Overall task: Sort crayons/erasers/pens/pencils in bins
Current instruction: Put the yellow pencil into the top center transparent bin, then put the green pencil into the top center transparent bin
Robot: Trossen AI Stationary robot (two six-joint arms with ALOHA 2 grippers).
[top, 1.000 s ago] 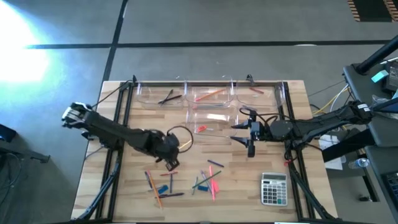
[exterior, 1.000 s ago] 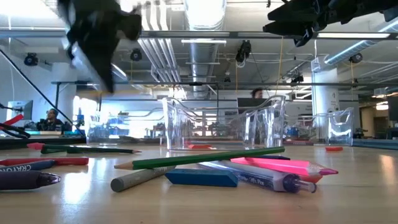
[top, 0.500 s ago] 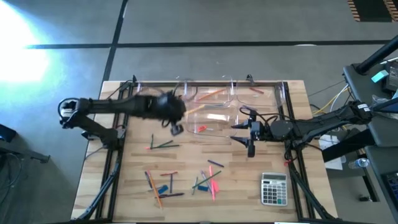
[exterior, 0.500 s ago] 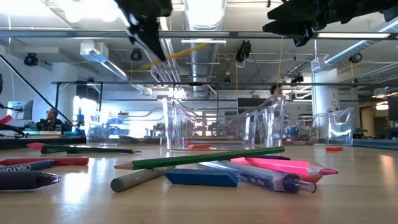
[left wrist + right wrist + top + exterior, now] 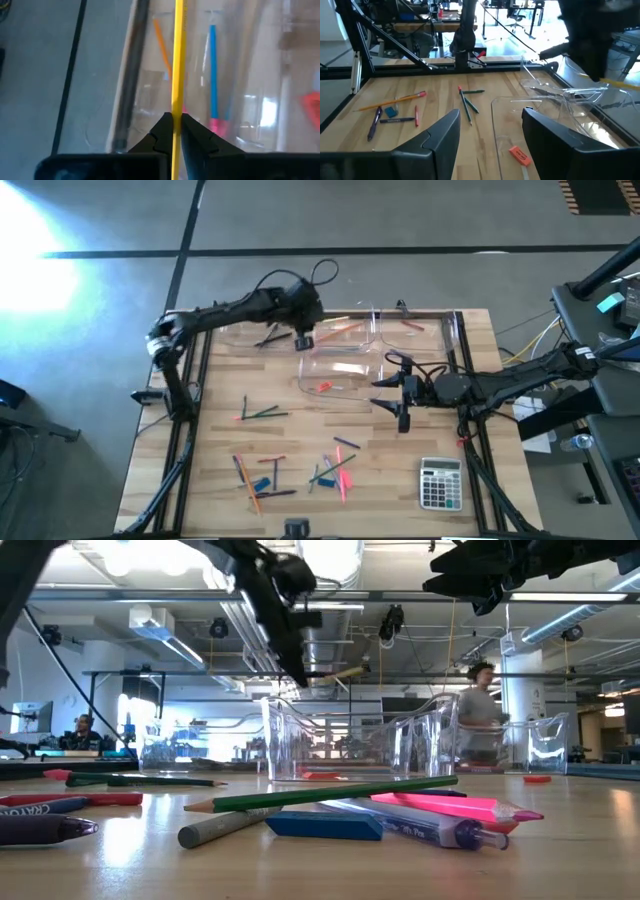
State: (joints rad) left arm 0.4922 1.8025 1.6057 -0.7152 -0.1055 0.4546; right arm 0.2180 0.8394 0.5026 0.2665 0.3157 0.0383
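My left gripper [image 5: 175, 120] is clamped on a long thin yellow pencil [image 5: 177, 60], above the clear plastic bin [image 5: 345, 345] holding an orange pencil [image 5: 161, 42]. The yellow pencil's long axis points straight ahead from the fingers, roughly lengthwise with it. My right gripper [image 5: 402, 392] waits open, nearer the middle.

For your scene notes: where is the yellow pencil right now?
The left gripper is shut on the yellow pencil, holding it above the clear bins at the table's far edge in the high view.
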